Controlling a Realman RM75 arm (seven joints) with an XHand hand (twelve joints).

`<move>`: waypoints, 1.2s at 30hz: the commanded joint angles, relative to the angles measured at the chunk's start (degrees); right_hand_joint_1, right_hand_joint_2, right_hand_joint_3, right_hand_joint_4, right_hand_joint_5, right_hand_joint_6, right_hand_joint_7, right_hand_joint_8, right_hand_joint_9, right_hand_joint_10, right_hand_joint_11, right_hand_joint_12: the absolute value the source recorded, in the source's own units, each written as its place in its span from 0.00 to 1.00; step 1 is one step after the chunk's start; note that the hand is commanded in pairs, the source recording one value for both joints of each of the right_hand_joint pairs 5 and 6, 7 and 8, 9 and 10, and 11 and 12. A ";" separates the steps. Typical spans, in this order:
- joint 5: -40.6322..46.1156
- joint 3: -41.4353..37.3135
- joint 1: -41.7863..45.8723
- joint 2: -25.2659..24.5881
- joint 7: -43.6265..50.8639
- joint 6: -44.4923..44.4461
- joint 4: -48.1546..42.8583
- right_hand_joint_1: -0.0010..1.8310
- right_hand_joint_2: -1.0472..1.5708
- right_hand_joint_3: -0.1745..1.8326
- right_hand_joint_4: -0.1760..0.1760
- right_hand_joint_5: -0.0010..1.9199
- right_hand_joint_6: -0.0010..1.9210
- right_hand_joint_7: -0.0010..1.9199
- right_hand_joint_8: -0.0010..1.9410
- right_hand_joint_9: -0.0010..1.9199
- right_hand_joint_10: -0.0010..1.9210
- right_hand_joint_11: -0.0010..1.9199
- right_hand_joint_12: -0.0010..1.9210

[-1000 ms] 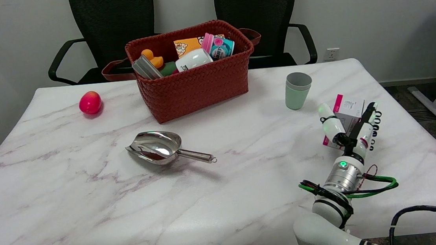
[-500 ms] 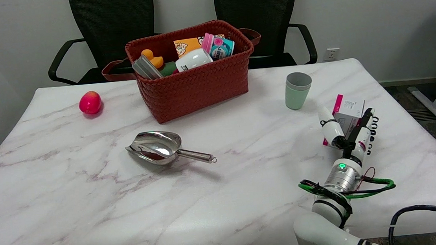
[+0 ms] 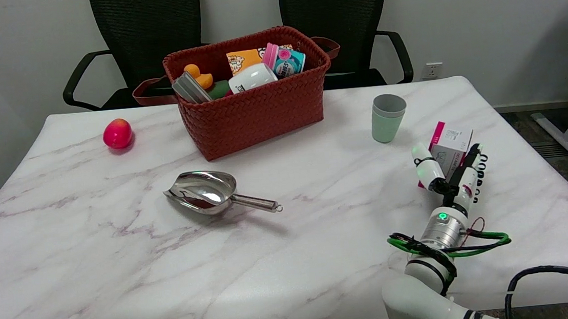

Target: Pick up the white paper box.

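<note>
- Right hand [image 3: 451, 174]: open around the white paper box [image 3: 450, 146], thumb on its left face and the other fingers [image 3: 476, 176] on its right, near the desk's right edge.
- White paper box: pink-edged and tilted between the fingers; whether its lower corner rests on the desk [image 3: 117, 256] cannot be told.
- Judged step: lowering to grip. Close with steady pressure on both faces without crushing the thin card, then raise it straight up.
- Green cup [image 3: 387, 118]: stands near, toward the far edge; drifting that way risks a knock.
- Woven basket [image 3: 254, 108]: well apart, at the far edge.
</note>
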State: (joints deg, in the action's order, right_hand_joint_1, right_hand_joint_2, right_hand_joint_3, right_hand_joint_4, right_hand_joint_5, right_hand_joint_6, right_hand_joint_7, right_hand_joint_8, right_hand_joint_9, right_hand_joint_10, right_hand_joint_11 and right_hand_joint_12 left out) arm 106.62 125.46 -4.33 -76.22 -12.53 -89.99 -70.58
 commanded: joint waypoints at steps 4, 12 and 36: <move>1.83 -0.10 -0.25 -0.12 -0.29 1.01 0.75 0.42 0.77 0.00 0.50 0.00 0.00 0.00 0.00 0.00 0.00 0.03 0.03; 1.87 -0.10 -0.28 -0.04 -0.29 -0.05 0.83 0.43 0.78 0.00 0.50 0.00 0.00 0.00 0.00 0.00 0.00 0.11 0.11; 1.07 0.30 -1.61 -0.12 -0.88 -4.91 1.71 0.58 0.79 0.00 0.50 0.07 0.07 0.26 0.25 0.29 0.29 0.34 0.34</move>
State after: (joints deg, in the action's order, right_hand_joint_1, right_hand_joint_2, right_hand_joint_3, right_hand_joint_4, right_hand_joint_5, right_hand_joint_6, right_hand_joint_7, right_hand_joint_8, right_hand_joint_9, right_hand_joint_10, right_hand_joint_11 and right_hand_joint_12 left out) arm 107.98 125.56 -5.41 -76.34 -13.09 -93.14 -69.36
